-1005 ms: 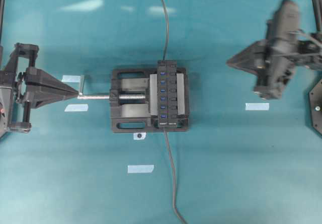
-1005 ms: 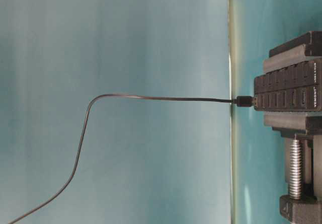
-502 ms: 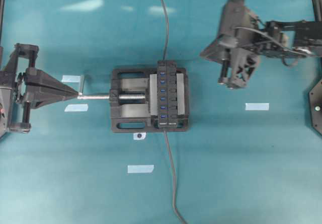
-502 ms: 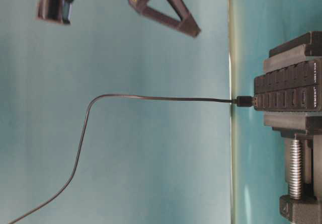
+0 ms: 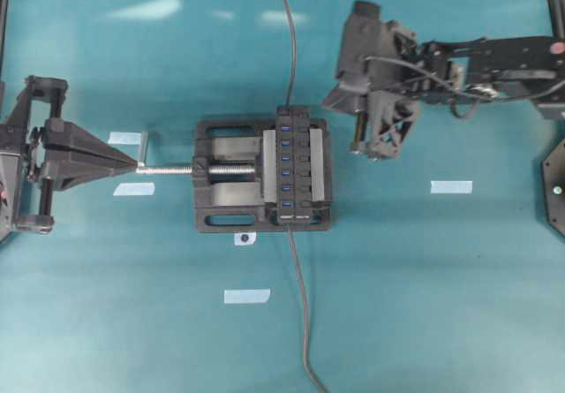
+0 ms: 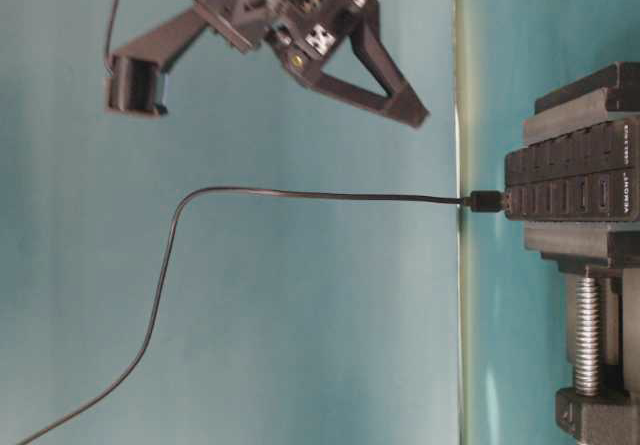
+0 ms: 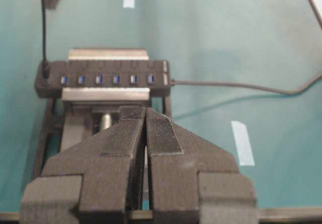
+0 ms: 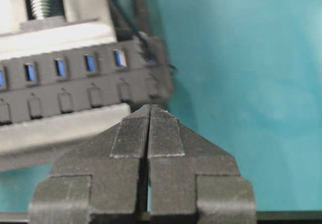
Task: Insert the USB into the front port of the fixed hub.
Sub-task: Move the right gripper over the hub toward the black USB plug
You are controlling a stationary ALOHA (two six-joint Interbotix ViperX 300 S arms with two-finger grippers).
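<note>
Overhead exterior: right arm stretched in over the surface (image 5: pixel 459 287), left arm parked.
The right gripper (image 5: pixel 328 102) hangs just right of the fixed hub (image 5: pixel 296 165), fingers clenched on nothing. The left gripper (image 5: pixel 132 158), fingers clenched, points at the vise (image 5: pixel 221 200) screw handle. The hub sits clamped mid-surface; USB (image 6: pixel 487 201) plugged into its end.

The light is bright and even. On the teal table (image 5: pixel 441 305) three pale glare patches lie near the top edge of the overhead view. Shadows are soft and weak. In the right wrist view the fixed hub (image 8: pixel 75 88) looks blurred, while the fingers (image 8: pixel 131 138) are sharp.
</note>
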